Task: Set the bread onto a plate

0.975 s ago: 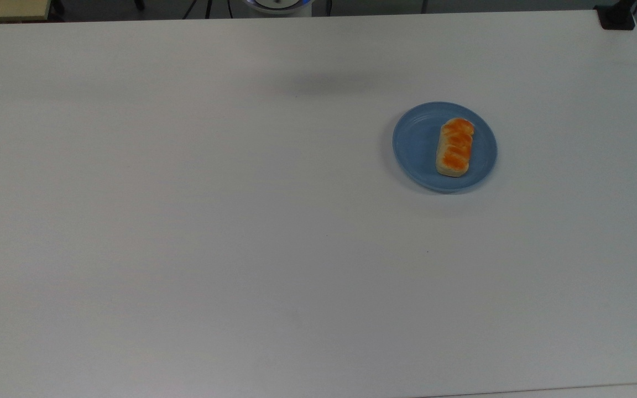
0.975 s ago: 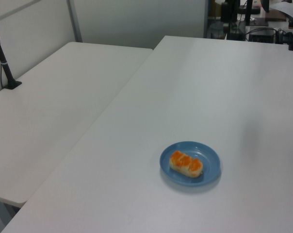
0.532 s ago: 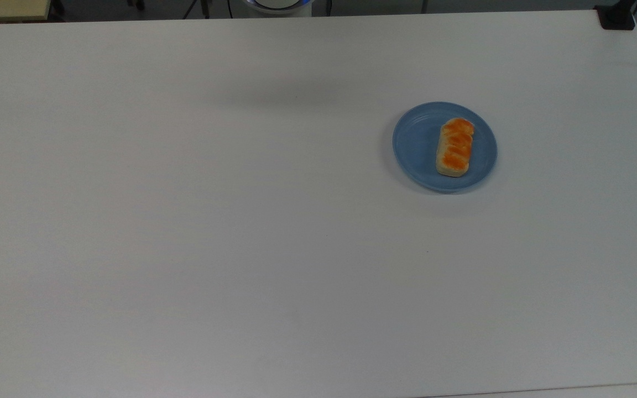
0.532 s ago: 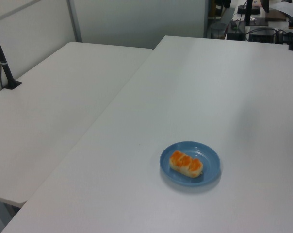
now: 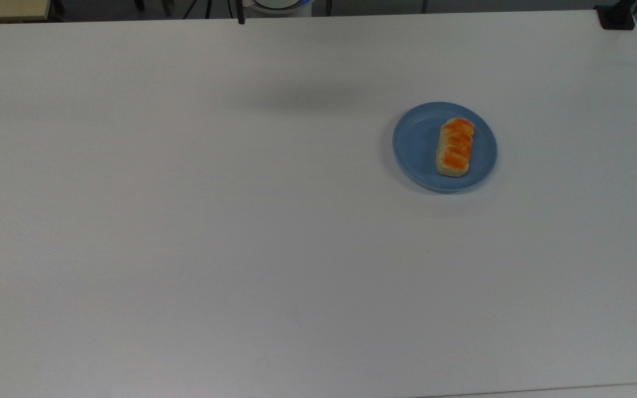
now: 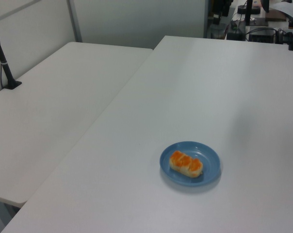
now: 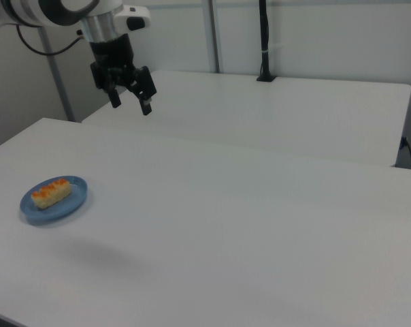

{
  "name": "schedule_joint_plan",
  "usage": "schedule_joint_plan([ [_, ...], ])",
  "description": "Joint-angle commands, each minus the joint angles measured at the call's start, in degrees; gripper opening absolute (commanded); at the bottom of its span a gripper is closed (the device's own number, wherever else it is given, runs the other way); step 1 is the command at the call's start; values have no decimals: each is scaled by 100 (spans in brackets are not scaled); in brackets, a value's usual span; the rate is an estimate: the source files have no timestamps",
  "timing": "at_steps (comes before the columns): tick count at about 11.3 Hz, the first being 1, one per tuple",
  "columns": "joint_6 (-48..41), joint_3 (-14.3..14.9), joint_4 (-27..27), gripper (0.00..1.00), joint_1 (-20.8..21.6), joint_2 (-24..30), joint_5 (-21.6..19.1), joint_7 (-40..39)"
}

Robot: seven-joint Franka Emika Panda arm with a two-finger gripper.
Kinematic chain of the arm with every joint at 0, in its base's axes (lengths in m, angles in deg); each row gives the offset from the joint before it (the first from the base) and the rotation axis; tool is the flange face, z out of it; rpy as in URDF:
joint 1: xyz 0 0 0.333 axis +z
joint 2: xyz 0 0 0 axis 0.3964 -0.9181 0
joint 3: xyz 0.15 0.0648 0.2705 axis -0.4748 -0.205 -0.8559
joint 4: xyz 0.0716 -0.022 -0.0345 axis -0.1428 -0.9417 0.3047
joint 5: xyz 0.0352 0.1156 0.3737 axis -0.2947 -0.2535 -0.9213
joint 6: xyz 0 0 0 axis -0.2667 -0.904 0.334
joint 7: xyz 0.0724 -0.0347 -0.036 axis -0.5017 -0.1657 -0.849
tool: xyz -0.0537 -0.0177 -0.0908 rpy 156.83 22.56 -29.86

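Observation:
The bread (image 5: 455, 146), a small oblong loaf with an orange-brown ridged top, lies on the blue plate (image 5: 418, 143) toward the top view's right. The left view has the bread (image 6: 186, 163) resting inside the plate (image 6: 209, 160) near the table's front. In the right view the bread (image 7: 51, 192) and plate (image 7: 75, 203) sit at the far left. My gripper (image 7: 130, 103) hangs open and empty high above the table, well up and to the right of the plate in the right view.
The white table (image 5: 241, 221) spreads wide around the plate. A second white table (image 6: 49, 107) adjoins it. A black pole on a clamp (image 7: 264, 41) stands at the far table's back edge; another clamp (image 5: 617, 19) sits at the top view's upper right corner.
The bread and plate have not moved. The faint shadow on the table in the top view has shifted slightly.

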Motion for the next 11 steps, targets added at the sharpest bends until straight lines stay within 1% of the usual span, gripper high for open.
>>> schedule_joint_plan([
  [1, -72, -76, -283, 100, 78, 116, -50, -615],
  [9, -55, -67, -249, 100, 52, 81, -120, -573],
  [11, -63, 38, -240, 100, 209, 72, -120, -547],
])
